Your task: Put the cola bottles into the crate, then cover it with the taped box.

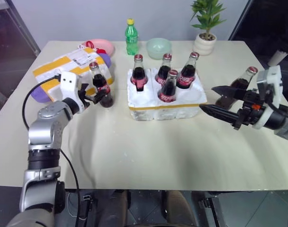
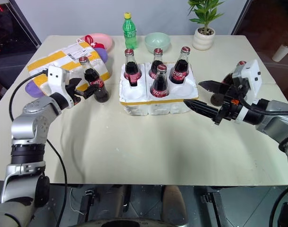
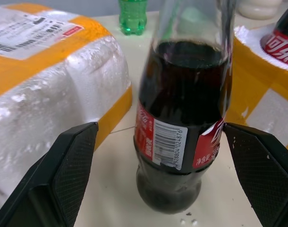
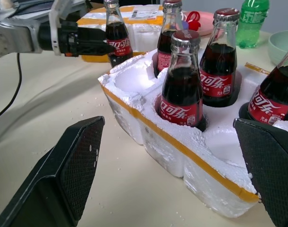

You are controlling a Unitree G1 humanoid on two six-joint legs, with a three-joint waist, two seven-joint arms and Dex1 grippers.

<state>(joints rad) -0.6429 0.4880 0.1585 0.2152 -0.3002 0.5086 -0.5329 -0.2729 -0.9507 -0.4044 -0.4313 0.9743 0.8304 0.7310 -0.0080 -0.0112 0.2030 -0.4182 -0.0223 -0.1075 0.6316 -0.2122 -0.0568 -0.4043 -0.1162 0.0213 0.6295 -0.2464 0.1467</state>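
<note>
The crate [image 1: 165,108], a low white foam tray with a thin yellow band, stands mid-table with several cola bottles [image 1: 169,87] upright in its wells. Left of it another cola bottle [image 1: 100,85] stands on the table. My left gripper [image 1: 97,94] is open around its lower body, and the pads [image 3: 63,175] stay clear of the glass on both sides. A further cola bottle [image 1: 238,87] stands right of the crate, behind my open, empty right gripper [image 1: 207,98], which points at the crate's right end. The taped box [image 1: 63,66] lies at the back left.
Along the far edge stand a green soda bottle [image 1: 131,37], a mint bowl [image 1: 158,46], a pink bowl [image 1: 102,46] and a potted plant [image 1: 206,28]. Purple items [image 1: 38,94] lie by the taped box. A black cable [image 1: 28,94] loops beside my left arm.
</note>
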